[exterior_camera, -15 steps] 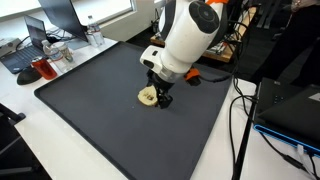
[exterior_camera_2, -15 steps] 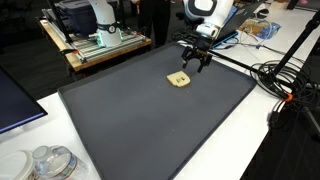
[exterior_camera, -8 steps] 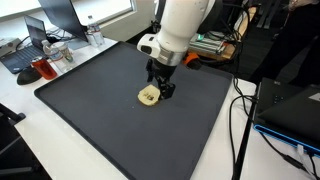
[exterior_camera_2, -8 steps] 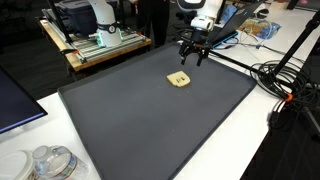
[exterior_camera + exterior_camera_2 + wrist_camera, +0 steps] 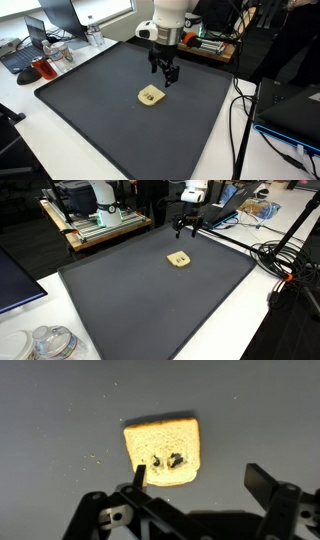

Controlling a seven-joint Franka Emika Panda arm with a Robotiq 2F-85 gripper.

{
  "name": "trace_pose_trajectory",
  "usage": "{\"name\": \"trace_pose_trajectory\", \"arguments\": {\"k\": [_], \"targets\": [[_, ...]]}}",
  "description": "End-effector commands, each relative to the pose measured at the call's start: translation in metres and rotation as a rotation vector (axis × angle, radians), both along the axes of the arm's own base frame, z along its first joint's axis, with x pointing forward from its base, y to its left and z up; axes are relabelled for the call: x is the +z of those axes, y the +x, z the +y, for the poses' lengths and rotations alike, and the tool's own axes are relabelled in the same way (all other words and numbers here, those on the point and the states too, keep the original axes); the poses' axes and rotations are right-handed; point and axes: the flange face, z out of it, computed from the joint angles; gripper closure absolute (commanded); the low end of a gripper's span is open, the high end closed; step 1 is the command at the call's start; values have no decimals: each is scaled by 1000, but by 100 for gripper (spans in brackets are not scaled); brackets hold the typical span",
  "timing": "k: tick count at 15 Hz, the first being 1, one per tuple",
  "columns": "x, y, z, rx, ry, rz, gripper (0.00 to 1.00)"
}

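Observation:
A slice of toast (image 5: 151, 96) (image 5: 180, 259) lies flat on the dark grey mat (image 5: 100, 120) (image 5: 150, 310). It is pale yellow-brown with two small dark marks near its middle (image 5: 164, 450). My gripper (image 5: 166, 74) (image 5: 187, 225) hangs well above the toast, open, with nothing between its fingers. In the wrist view the gripper (image 5: 198, 478) comes in from the bottom, its jaws standing wide apart; the toast sits above the left fingertip, and crumbs lie scattered on the mat around it.
A white table edge (image 5: 60, 150) borders the mat. Laptops, a red object and clutter (image 5: 40, 60) stand at one corner. Cables (image 5: 285, 265) run beside the mat. A plastic container (image 5: 50, 342) and a cart with equipment (image 5: 95, 220) stand nearby.
The gripper has risen away from the toast, from right at the slice to well above it. The toast stays on the mat.

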Motion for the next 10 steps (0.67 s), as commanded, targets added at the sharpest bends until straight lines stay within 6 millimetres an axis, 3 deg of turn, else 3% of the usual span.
{"name": "trace_pose_trajectory", "arguments": {"k": [1, 10], "targets": [[14, -21, -13, 64, 88, 3, 0], [16, -15, -63, 158, 320, 55, 0]]}}
